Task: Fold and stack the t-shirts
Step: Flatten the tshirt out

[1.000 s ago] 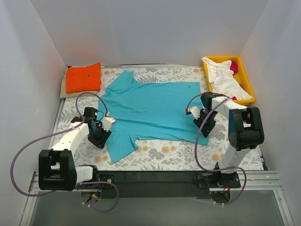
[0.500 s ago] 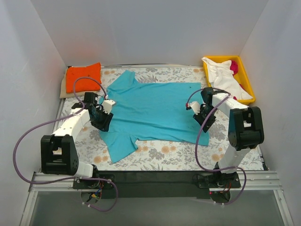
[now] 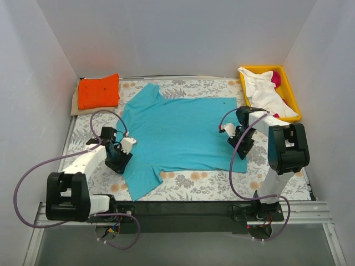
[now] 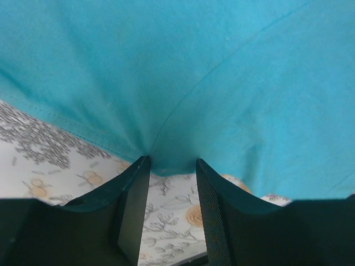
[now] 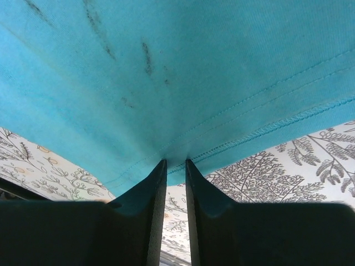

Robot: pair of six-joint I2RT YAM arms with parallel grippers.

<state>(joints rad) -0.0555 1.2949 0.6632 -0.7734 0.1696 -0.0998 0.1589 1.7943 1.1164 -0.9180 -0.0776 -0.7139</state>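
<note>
A teal-blue t-shirt lies spread flat on the floral table cloth. My left gripper is at its left edge near the lower sleeve. In the left wrist view the gripper is part open at the teal cloth, and creases run to the tips. My right gripper is at the shirt's right hem. In the right wrist view it is slightly open at the stitched hem. A folded bright orange t-shirt lies at the back left.
A yellow tray at the back right holds a crumpled white shirt and a magenta one. White walls close in the table on three sides. A beige sheet sticks out under the orange shirt.
My left gripper swung toward the far side, then came back nearer with the shirt's left edge. The lower sleeve now reaches closer to the front. My right gripper edged slightly left.
</note>
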